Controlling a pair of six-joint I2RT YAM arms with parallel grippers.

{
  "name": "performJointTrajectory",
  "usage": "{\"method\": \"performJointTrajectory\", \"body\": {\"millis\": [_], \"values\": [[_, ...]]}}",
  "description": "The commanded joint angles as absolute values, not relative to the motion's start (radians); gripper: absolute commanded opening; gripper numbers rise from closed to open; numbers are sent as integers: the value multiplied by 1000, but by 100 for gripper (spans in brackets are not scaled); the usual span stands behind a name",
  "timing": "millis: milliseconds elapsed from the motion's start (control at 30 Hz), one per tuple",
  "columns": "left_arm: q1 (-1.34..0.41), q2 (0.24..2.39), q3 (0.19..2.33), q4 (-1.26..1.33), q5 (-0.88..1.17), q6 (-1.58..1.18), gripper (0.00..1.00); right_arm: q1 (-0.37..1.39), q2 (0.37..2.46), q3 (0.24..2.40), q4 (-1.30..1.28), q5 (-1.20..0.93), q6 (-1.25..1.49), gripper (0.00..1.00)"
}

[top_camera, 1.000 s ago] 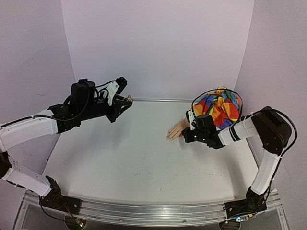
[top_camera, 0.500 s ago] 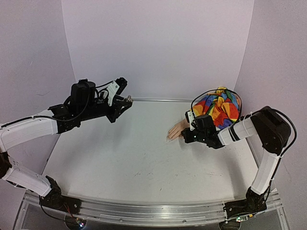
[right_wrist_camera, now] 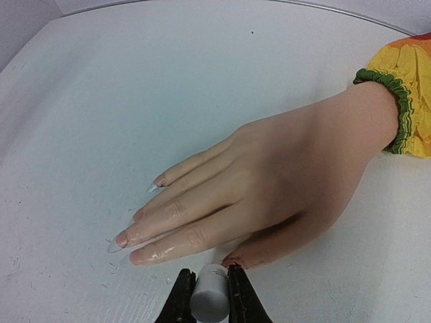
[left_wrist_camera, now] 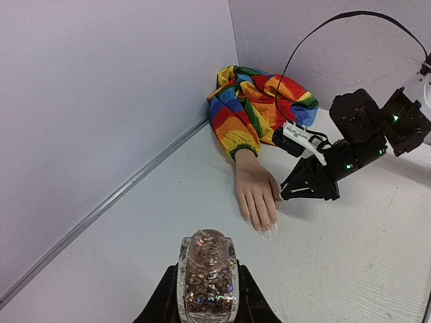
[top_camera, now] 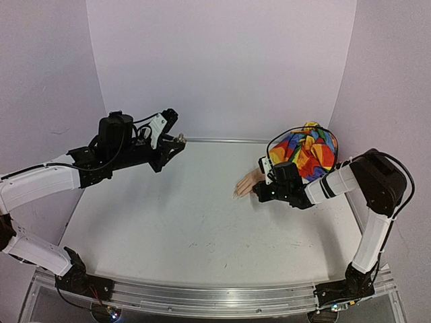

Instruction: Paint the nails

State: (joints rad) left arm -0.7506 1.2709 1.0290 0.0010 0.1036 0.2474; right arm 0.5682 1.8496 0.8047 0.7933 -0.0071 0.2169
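The peach mannequin hand (top_camera: 247,183) lies palm down on the white table, its rainbow sleeve (top_camera: 306,151) bunched at the back right. Its long pale nails (right_wrist_camera: 114,243) point left, and the fingers look wet and glossy. My right gripper (right_wrist_camera: 210,296) is shut on a white cap (right_wrist_camera: 211,291) that touches the thumb tip (right_wrist_camera: 237,258); any brush is hidden. My left gripper (left_wrist_camera: 207,299) is shut on an uncapped glittery pinkish polish bottle (left_wrist_camera: 207,272), held above the table's back left (top_camera: 178,139), far from the hand (left_wrist_camera: 257,195).
Lilac walls close the table at the back and both sides. A black cable (top_camera: 289,131) loops over the sleeve. The right arm (top_camera: 337,180) lies low along the table's right side. The metal rail (top_camera: 202,299) runs along the near edge.
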Motion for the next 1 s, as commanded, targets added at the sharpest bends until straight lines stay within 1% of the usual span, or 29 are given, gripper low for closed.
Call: {"method": "performJointTrajectory", "body": {"millis": [0, 267, 533, 700, 967], "values": [[-744, 1225, 1032, 58, 100, 264, 0, 572, 1849, 833, 814, -35, 216, 0], [-744, 1218, 1029, 58, 97, 268, 0, 575, 1834, 822, 815, -51, 222, 0], [-744, 1220, 1031, 57, 100, 265, 0, 580, 1745, 769, 815, 0, 228, 0], [-744, 1226, 1033, 57, 107, 262, 0, 579, 1753, 773, 815, 71, 232, 0], [-744, 1230, 1033, 58, 108, 260, 0, 578, 1790, 802, 811, 90, 232, 0]]}}
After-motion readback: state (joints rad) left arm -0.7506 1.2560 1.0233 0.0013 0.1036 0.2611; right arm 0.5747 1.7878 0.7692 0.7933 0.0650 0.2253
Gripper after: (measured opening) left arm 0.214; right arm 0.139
